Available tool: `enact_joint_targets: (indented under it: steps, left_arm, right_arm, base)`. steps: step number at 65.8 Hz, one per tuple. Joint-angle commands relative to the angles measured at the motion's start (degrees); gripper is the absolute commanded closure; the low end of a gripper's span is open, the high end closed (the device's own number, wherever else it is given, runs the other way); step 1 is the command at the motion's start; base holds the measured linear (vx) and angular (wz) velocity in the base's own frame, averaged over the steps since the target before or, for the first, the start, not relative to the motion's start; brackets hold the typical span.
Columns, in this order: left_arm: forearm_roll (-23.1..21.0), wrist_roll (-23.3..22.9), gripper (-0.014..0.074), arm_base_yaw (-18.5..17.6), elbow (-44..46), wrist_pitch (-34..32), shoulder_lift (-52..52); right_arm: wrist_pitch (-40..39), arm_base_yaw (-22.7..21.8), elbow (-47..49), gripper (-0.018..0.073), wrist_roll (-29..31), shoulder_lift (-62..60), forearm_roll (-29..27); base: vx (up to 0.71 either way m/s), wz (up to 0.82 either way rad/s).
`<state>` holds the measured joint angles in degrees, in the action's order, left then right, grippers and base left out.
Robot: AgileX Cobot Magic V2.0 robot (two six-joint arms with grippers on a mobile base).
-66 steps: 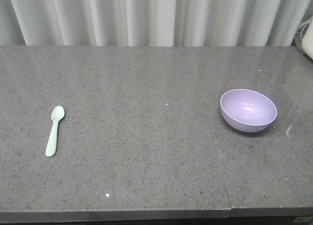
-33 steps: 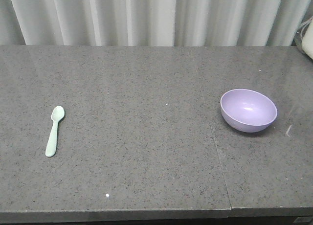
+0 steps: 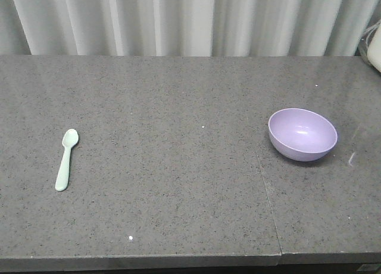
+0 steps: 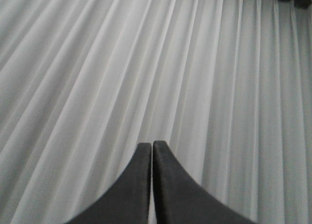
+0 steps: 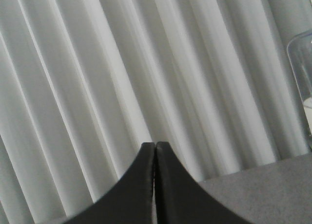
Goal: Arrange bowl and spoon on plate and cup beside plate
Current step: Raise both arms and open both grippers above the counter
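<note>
Catching light, the deep bowl is smooth lavender.

Lavender-purple bowl, pale mint-green spoon, speckled grey table, pleated white curtain, black claws.

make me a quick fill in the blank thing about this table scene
1. In the front view the spoon lies far to the ___ of the bowl.
2. The bowl's colour is ___.
3. The left end effector and the right end effector are both ___.
Missing words: left; purple; shut.
</note>
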<state>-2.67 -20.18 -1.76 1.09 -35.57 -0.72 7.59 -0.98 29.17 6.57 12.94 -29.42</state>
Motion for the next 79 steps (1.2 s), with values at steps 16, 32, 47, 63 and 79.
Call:
enact_joint_targets:
  steps: [16,32,47,63,79]
  left_arm:
    - [3.3,-0.5,0.0603,0.0,23.6,39.2,2.7]
    - [3.2,-0.4,0.0537,0.0,29.6,43.2,10.3]
    - [1.0,-0.6,0.0245,0.0,31.0,44.6,16.0]
    - [-0.7,-0.5,0.0146,0.0,31.3,39.5,19.9]
    - [-2.2,8.6,0.0147,-0.1,46.9,59.2,38.7]
  right_arm:
    - [9.3,0.1,12.7,0.0561,14.5,11.8,0.4]
    - [9.6,0.1,14.7,0.0447,15.4,15.1,0.3]
    - [4.2,0.0,14.7,0.0132,15.4,15.1,0.1]
    - [3.1,0.0,14.7,0.0024,15.4,15.2,0.1]
    - [5.3,0.0,14.7,0.0024,15.4,18.2,0.4]
  base:
    - [0.0,0.0]
    - [0.0,0.0]
    - [0.0,0.0]
    - [0.0,0.0]
    - [0.0,0.0]
